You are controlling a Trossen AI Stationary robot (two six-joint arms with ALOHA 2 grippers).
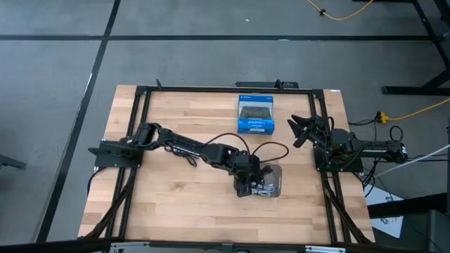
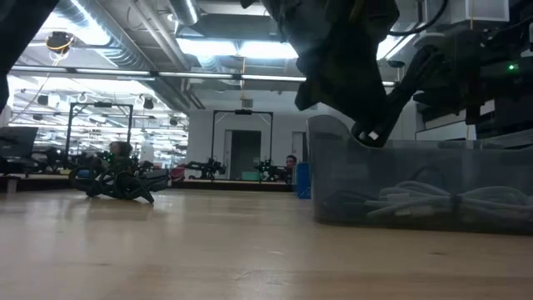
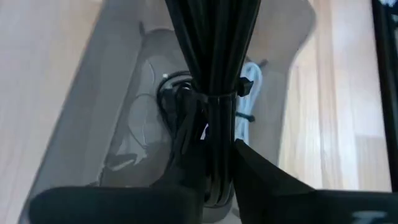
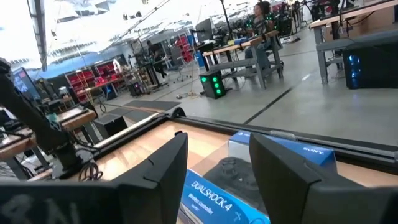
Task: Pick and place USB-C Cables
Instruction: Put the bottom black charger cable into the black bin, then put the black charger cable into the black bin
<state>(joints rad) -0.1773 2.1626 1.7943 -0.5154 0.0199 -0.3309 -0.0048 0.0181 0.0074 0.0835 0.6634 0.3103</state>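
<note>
The tray (image 1: 274, 181) sat on the counter (image 1: 176, 126) toward its front right, with the boxed controller (image 1: 255, 114) well behind it near the counter's rear edge. The left claw (image 1: 247, 184) reached in from the left and hung over the tray's left end, clamped on a cable bundle (image 3: 214, 81) that hung down into the tray above the cables (image 2: 433, 202) already lying on its floor. The right claw (image 1: 301, 131) waited at the counter's right edge, just to the right of the boxed controller, its fingers spread and pointing toward it.
</note>
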